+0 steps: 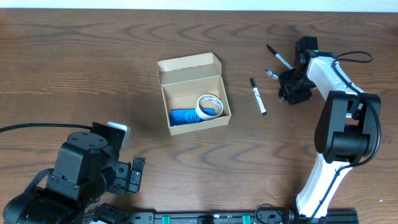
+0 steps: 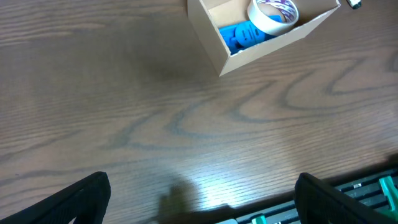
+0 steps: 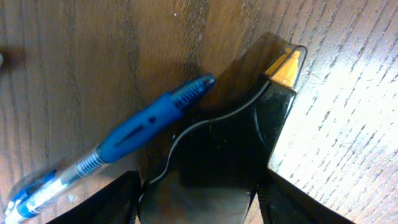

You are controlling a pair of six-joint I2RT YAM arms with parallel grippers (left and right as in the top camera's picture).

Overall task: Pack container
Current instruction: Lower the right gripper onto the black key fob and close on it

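Note:
The container point(image 1: 190, 70) is an open tan cardboard box at the table's middle, with its flap lid tilted back. It holds a white tape roll point(image 1: 209, 106) and a blue object point(image 1: 185, 116). The box also shows in the left wrist view point(image 2: 264, 50), at the top. My left gripper point(image 2: 199, 186) is open and empty, high over bare wood near the front edge, far from the box. My right gripper point(image 3: 199, 205) is down at the table's right side, its fingers part open around a black tool with an orange tip point(image 3: 230, 143). A blue pen point(image 3: 137, 127) lies just beside the tool.
A black marker point(image 1: 258, 96) lies between the box and the right gripper point(image 1: 293, 88). A black pen point(image 1: 280, 57) and the blue pen point(image 1: 272, 73) lie by the right arm. The left arm's base point(image 1: 81, 168) fills the front left corner.

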